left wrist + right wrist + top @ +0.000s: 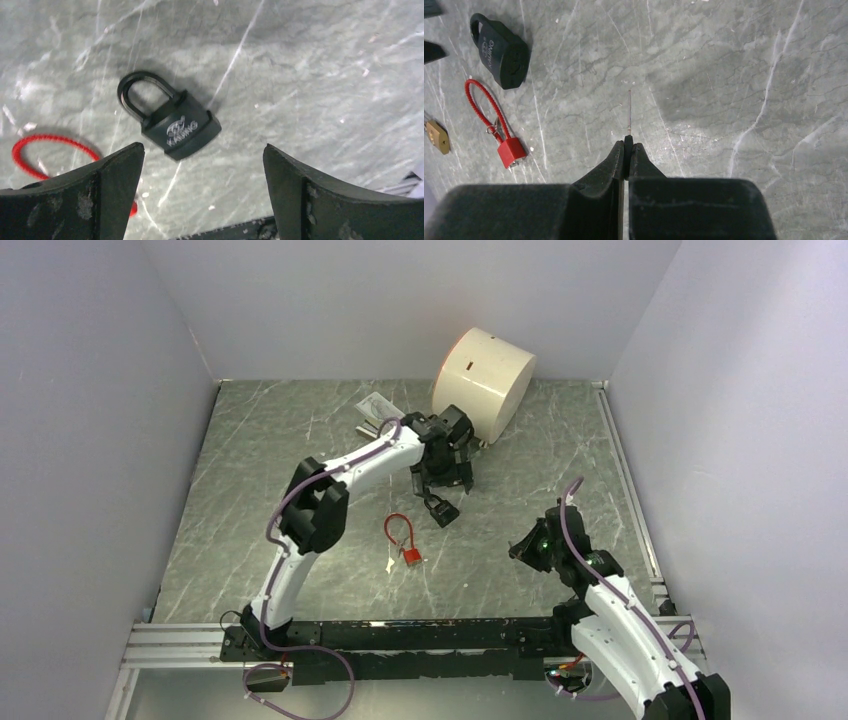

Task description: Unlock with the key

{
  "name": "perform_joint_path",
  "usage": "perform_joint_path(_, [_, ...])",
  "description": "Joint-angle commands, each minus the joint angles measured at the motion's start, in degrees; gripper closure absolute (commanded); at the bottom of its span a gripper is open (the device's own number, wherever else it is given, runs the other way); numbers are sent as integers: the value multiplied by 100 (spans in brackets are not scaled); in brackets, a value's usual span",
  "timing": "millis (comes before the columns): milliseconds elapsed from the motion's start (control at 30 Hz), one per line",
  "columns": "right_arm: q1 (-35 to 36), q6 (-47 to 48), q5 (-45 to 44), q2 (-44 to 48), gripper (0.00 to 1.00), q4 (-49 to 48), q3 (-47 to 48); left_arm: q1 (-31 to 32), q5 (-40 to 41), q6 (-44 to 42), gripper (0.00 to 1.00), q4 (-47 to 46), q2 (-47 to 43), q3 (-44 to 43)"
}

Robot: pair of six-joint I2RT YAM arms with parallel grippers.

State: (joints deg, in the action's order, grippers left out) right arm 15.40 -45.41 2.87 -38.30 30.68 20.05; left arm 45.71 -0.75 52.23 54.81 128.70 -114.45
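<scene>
Hovering above the black padlock (pixel 175 122), the left pincer (pixel 202 150) stands released, its two fingers spread wide with nothing between them. The padlock lies flat on the tabletop (pixel 560 460) near the middle. Its shackle appears seated in the body, and its printed face is turned up. In the left wrist view it sits just beyond the gap between the fingers, apart from both.

A red cable lock (pixel 511 150) lies just beside the padlock on the near-left side, not touching it. A small brass piece (pixel 437 138) rests close to the red lock's body. It is a small padlock.

The right pincer (pixel 628 145) is clenched, fingertips pressed together, and held over bare tabletop well to the right of the locks. A thin straight line shows just ahead of its tips. It cannot be told whether this is something gripped or a mark on the surface.

A white cylinder (pixel 485 380) lies on its side at the far edge, with a small packet (pixel 373 407) to its left.
</scene>
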Motion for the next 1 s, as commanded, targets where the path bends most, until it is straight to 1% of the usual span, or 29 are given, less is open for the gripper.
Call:
perform_joint_path(0, [-19, 143, 152, -194, 100, -292, 0, -27, 66, 589, 6, 649, -645, 153])
perform_joint_path(67, [-19, 197, 199, -294, 100, -355, 20, -24, 67, 979, 6, 820, -601, 289])
perform_joint_path(100, [-17, 206, 223, -322, 100, -380, 24, -12, 67, 1195, 6, 802, -575, 386])
perform_joint_path(167, [-19, 205, 284, -335, 100, -453, -4, -6, -23, 1366, 6, 658, -492, 579])
perform_joint_path(267, [-15, 174, 380, -371, 100, -609, -54, -11, -105, 1541, 6, 668, -232, 425])
perform_joint_path(367, [-19, 204, 423, -488, 100, -692, -43, -16, -15, 1641, 6, 758, -34, 199])
perform_joint_path(467, [-23, 235, 412, -529, 100, -756, -58, -38, 23, 1760, 6, 505, 74, 234])
perform_joint_path(533, [-27, 249, 378, -520, 100, -813, -92, -36, 63, 1727, 9, 398, 177, 238])
perform_joint_path(667, [-22, 290, 284, -563, 100, -792, -72, -43, 67, 1808, 13, 773, 453, -4])
perform_joint_path(800, [-26, 294, 258, -547, 100, -804, -93, -37, 252, 1898, 15, 748, 526, 14])
perform_joint_path(967, [-27, 313, 266, -602, 100, -839, -86, -36, 219, 1811, 20, 848, 634, -65])
